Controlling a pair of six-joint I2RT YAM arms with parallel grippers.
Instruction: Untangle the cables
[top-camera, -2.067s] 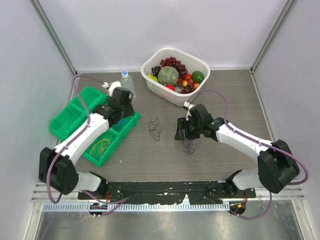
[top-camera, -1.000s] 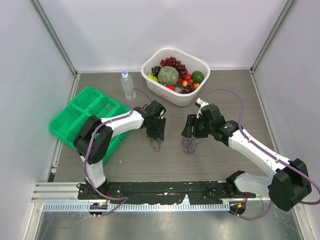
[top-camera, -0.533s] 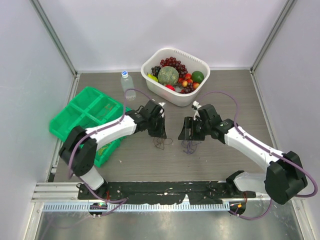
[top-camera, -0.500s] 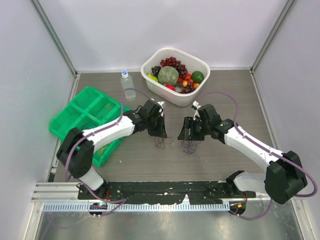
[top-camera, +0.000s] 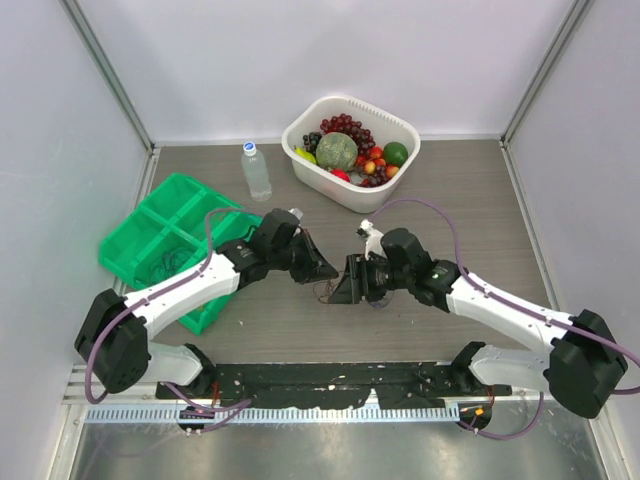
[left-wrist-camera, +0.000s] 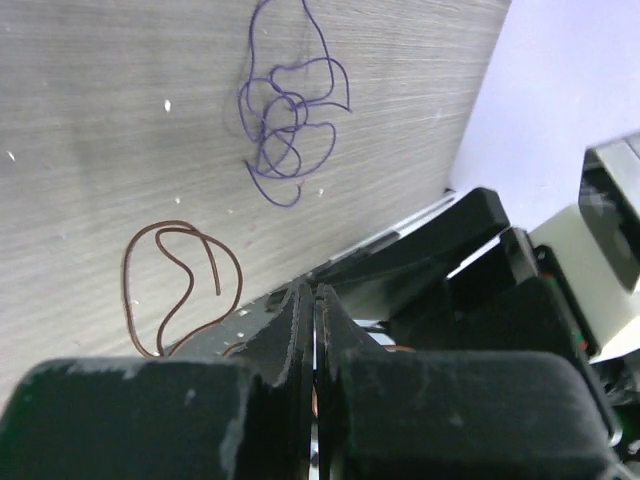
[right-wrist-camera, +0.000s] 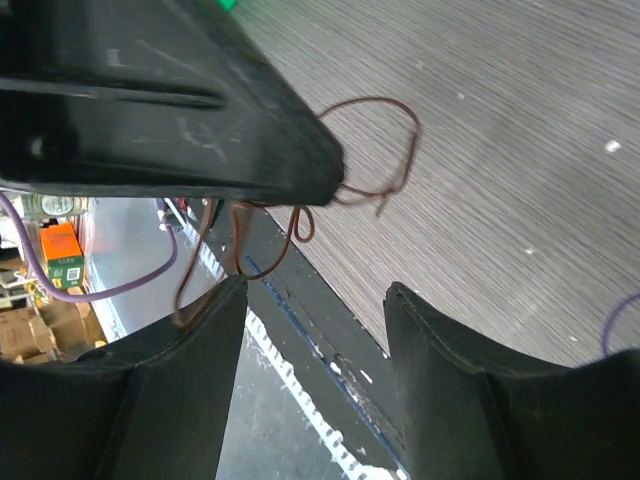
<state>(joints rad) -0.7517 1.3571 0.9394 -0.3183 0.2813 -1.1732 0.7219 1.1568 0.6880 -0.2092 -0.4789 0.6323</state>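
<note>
**Brown cable pinched, purple one lying loose**

The left claw (top-camera: 322, 270) is seen squeezed together on the dark brown cable (left-wrist-camera: 180, 285), whose loop hangs in the air above the grey worktop (left-wrist-camera: 80, 120) near the middle. The purple cable (left-wrist-camera: 290, 125) is bunched at about 1 o'clock from it in the left wrist view, apart from it. The right claw (right-wrist-camera: 315, 290) is held wide apart with nothing in it, just beside the left one, at roughly 4 o'clock from it from above.

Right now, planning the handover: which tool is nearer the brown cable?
Left. The left tool is shut on the brown cable; the right tool is open just beside it, apart.
</note>
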